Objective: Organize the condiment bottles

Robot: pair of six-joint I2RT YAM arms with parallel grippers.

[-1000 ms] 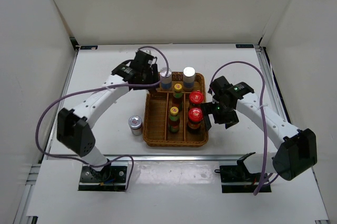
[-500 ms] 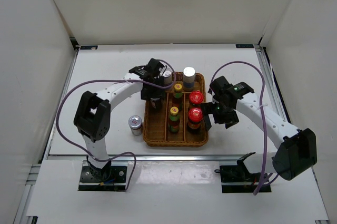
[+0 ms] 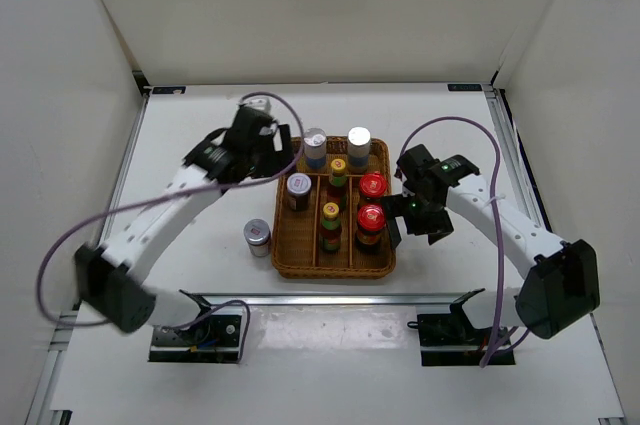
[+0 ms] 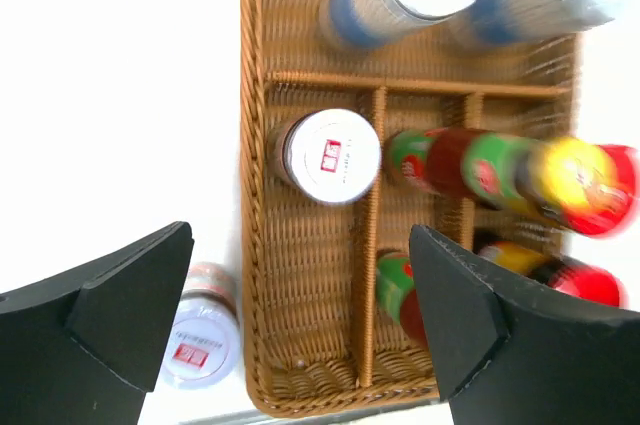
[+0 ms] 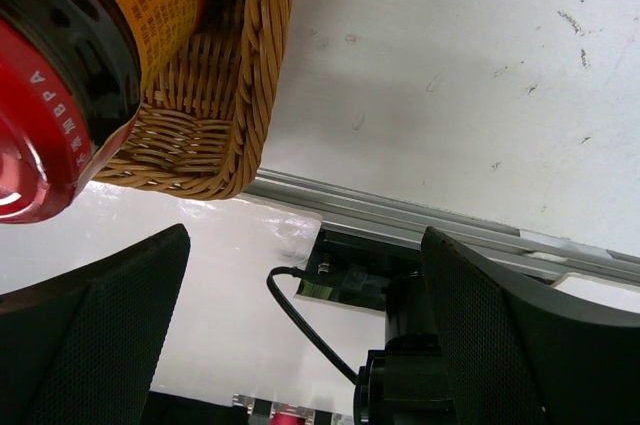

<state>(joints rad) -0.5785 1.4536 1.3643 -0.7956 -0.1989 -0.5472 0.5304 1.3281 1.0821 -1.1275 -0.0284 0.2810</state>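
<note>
Plainly the sorting is near its end: seven of the eight bottles stand in the tray (image 3: 288, 267). The two shakers (image 3: 315, 147) fill the far cross compartment, the yellow-caps (image 3: 331, 216) the middle lane, and the red-caps (image 3: 371, 220) the right lane. One silver-lidded jar (image 4: 330, 155) stands upright at the far end of the left lane, with bare wicker in front of it. Its twin, the loose jar (image 4: 200, 340), is alone on the table (image 3: 200, 145), just beside the tray's left wall near the front corner.

The left gripper (image 3: 265, 150) hangs over the table just left of the tray's far end, its fingers (image 4: 110, 320) spread wide and holding nothing. The right gripper (image 5: 305, 235) is also spread wide and empty, low by the tray's right wall, close to a red-cap.

I judge the step in hand to be the move to the last bottle. The left arm is the nearer one. It would need to come toward the front, centre over the loose jar, drop with its fingers either side of the lid, close, and lift clear of the wall. The jar then goes into the open front half of the left lane. The gap to the wall is narrow, so the inner finger could catch the wicker.
</note>
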